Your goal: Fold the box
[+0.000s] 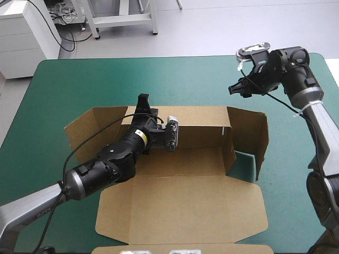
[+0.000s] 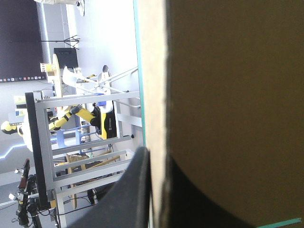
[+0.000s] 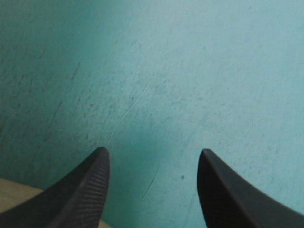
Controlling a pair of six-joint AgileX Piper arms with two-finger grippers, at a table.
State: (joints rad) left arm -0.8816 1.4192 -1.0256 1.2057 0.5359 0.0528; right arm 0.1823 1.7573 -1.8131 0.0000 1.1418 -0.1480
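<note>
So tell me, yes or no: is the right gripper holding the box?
No: the right gripper stands open above the teal-green cover, with nothing between its fingers.

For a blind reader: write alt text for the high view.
The left gripper is shut on the far wall of the box, which lies on the table with its right wall raised and lid flat at the near edge. The right gripper hangs open beyond the box's far right corner.
</note>
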